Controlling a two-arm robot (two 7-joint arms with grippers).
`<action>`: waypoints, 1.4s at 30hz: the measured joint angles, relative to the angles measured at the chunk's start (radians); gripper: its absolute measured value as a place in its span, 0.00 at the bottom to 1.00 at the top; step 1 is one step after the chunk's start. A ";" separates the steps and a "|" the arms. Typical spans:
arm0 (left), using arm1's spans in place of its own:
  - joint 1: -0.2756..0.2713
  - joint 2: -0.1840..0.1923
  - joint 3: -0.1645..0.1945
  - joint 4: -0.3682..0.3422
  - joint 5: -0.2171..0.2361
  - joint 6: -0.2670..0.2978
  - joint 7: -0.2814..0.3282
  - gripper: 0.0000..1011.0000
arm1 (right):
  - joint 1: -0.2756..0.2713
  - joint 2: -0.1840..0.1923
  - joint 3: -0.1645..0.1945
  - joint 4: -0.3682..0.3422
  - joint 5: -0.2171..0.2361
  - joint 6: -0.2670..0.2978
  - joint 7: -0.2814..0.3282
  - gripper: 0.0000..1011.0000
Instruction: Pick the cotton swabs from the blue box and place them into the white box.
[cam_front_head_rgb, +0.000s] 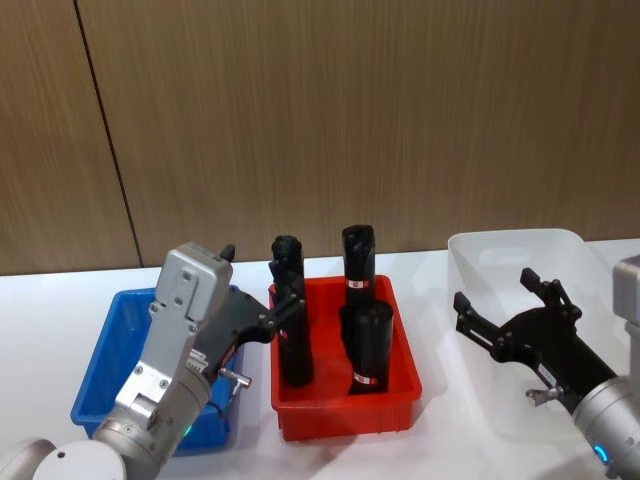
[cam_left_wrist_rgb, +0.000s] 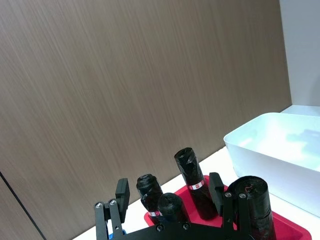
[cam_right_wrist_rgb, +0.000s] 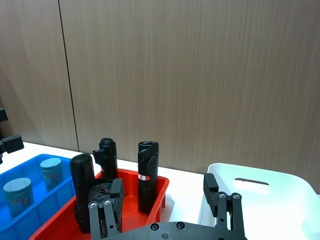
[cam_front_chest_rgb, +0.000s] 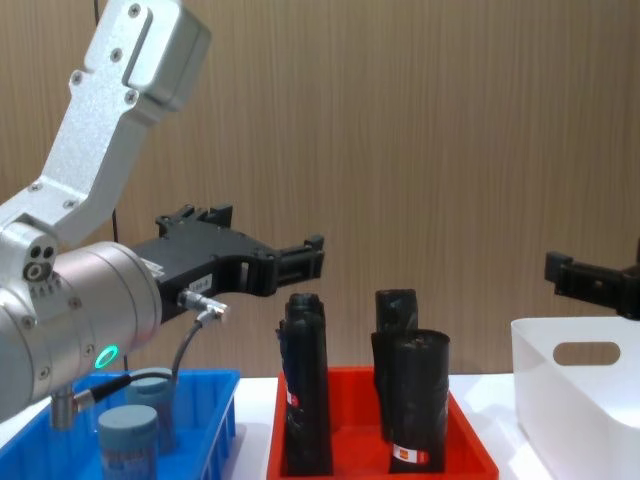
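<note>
Cotton swabs (cam_right_wrist_rgb: 17, 192) sat in the blue box (cam_front_head_rgb: 100, 360) by the table's (cam_front_head_rgb: 450, 425) left edge. My left gripper (cam_left_wrist_rgb: 169, 186) hung spread wide, holding nothing, above that box's right rim, close to the tall black rolls (cam_front_head_rgb: 368, 340) in the red bin (cam_front_head_rgb: 345, 415). My right gripper (cam_front_head_rgb: 495, 290), wide too and unladen, hovered over the white box's (cam_front_head_rgb: 510, 245) left rim.

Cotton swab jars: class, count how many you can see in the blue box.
2. Both stand in the blue box: one cotton swab jar nearer the robot, the other nearer the wall. The left arm may hide more.
</note>
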 joint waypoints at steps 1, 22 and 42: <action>0.000 0.000 0.000 0.000 0.000 0.000 0.000 0.99 | 0.000 0.000 0.000 0.000 0.000 0.000 0.000 0.99; 0.000 0.000 0.000 0.000 0.000 0.000 0.000 0.99 | 0.000 0.000 0.000 0.000 0.000 0.000 0.000 0.99; 0.013 0.033 -0.029 -0.001 -0.029 0.035 -0.005 0.99 | 0.000 0.000 0.000 0.000 0.000 0.000 0.000 0.99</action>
